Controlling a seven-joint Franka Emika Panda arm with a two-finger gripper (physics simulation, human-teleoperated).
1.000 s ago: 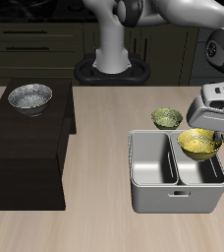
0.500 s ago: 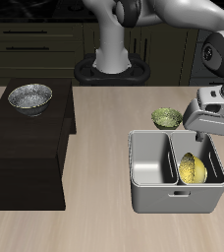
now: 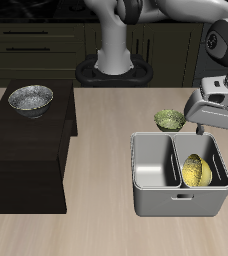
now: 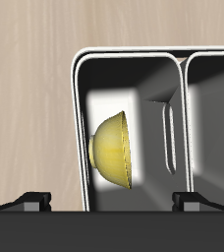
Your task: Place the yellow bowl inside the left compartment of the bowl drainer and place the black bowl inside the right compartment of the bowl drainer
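The yellow bowl point(image 3: 194, 172) lies tipped on its side inside the left compartment of the grey bowl drainer point(image 3: 181, 206), leaning by the outer wall. My gripper point(image 3: 218, 130) hovers open above that compartment, holding nothing. In the wrist view the yellow bowl point(image 4: 112, 150) rests on edge against the drainer's wall point(image 4: 78, 98), below my gripper point(image 4: 109, 202) with its fingertips point(image 4: 30, 201) spread wide. The black bowl point(image 3: 31, 99) sits upright on a dark cabinet, far from the gripper. The drainer's right compartment holds nothing.
A small olive-green bowl point(image 3: 169, 120) stands on the table just behind the drainer. The dark cabinet point(image 3: 26, 160) is a raised block on the table. Dark kitchen cupboards line the back behind the robot's base.
The gripper let go of the yellow bowl, which dropped into the drainer's left compartment and tipped on its side. The gripper has since risen a little, open.
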